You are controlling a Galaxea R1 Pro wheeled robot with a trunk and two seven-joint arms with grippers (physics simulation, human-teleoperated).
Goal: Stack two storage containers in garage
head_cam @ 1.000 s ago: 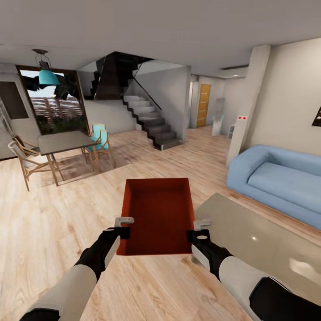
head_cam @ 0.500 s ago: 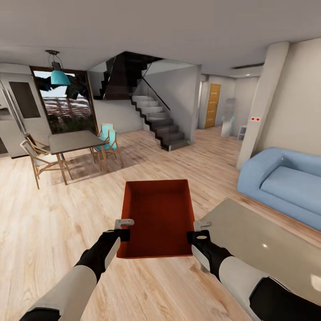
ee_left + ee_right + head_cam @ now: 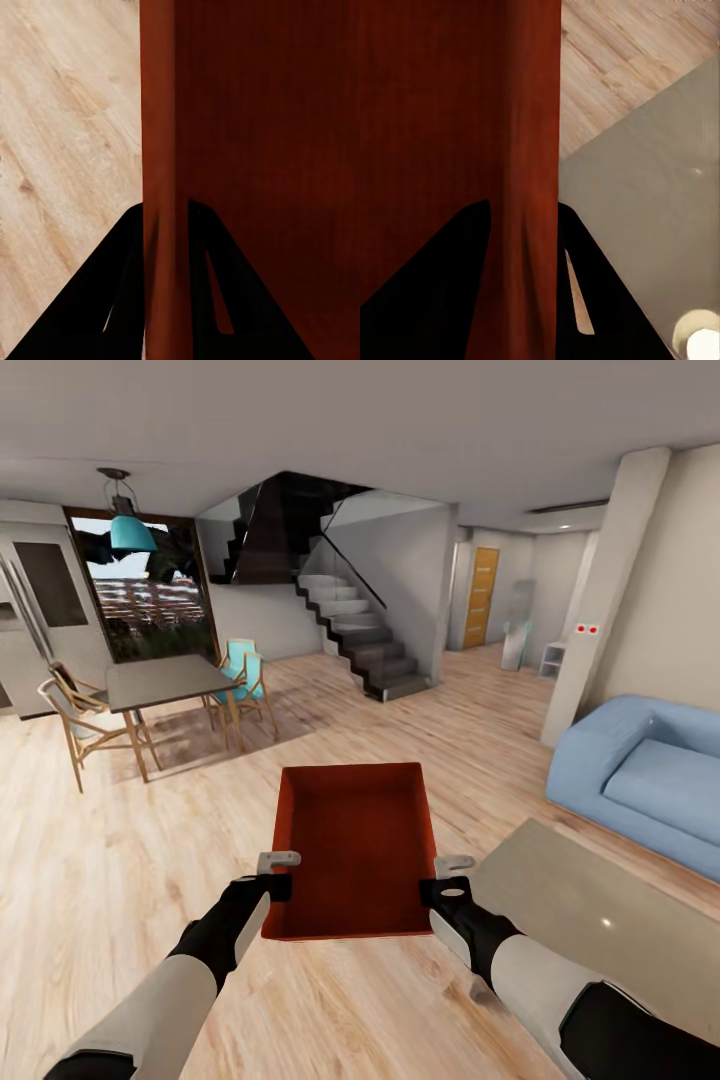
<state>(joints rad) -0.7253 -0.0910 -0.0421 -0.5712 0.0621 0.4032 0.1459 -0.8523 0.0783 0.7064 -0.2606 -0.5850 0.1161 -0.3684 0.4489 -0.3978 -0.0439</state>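
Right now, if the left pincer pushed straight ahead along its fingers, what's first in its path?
Nothing separate: the left pincer is already clamped on the side wall of the storage container, so it would just slide along that wall. Beyond it, the wood floor looks free, though depth is unclear.

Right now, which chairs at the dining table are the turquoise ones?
The two chairs at the dining table's end nearest the staircase. Their seats and backs are turquoise; the two chairs at the opposite end have wooden frames, one with a whitish covering and one with a dark covering.
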